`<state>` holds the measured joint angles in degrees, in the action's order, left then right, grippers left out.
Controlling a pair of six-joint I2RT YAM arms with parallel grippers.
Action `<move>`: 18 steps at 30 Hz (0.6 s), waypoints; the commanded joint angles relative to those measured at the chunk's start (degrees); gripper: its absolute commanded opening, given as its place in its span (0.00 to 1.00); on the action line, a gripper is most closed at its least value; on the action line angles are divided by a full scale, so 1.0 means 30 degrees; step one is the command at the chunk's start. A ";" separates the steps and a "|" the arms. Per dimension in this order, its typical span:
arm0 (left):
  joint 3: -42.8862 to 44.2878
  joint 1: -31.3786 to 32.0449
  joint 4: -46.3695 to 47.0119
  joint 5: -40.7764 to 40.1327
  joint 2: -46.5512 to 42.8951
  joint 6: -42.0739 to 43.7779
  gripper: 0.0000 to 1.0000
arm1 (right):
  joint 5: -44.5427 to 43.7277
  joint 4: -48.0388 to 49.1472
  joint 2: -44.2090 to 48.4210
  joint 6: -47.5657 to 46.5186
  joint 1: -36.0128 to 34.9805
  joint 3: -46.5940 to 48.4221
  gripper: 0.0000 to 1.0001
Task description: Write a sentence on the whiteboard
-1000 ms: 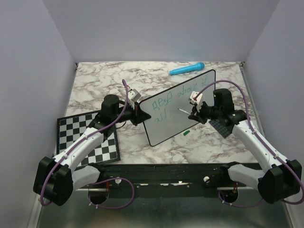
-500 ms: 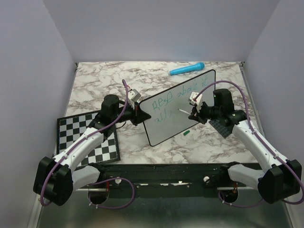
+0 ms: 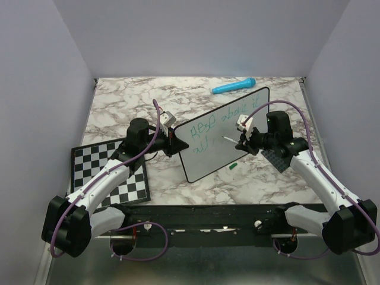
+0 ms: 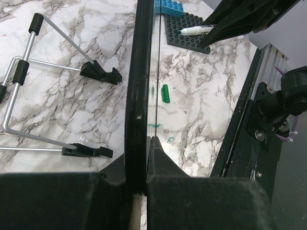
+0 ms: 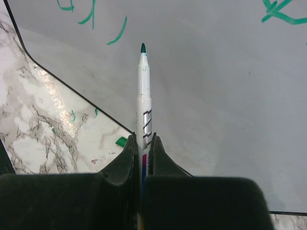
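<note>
Nothing has shifted in the past second; the left pincer (image 3: 173, 142) stays clamped on the edge of the whiteboard (image 3: 214, 159), mid-frame on the marble surface (image 3: 119, 101); the sentence (image 3: 205, 126) runs two green lines; the right pincer (image 5: 142, 139) grips the green marker (image 5: 143, 91), idle; writing looks paused or finished.

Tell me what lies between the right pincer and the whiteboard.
Only the green-tipped marker that the right pincer grips, its tip pointing at the whiteboard; the right wrist view shows it. Contact cannot be told.
</note>
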<state>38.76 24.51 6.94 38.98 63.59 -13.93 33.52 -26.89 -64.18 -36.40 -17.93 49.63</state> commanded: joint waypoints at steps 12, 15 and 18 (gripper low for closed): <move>-0.0470 0.0032 -0.2196 -0.1715 0.0043 0.1481 0.00 | 0.0107 -0.0117 -0.0109 0.0386 0.0060 -0.0106 0.00; -0.0441 0.0032 -0.2167 -0.1686 0.0072 0.1481 0.00 | 0.0427 0.0029 -0.0342 0.0212 0.0060 -0.0223 0.01; -0.0440 0.0032 -0.2196 -0.1714 0.0101 0.1481 0.00 | 0.1043 0.0000 -0.0695 0.0210 0.0031 -0.0224 0.01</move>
<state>38.76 24.51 6.94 39.00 63.59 -13.93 34.00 -26.81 -64.66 -35.62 -17.93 49.60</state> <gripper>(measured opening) 0.099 0.078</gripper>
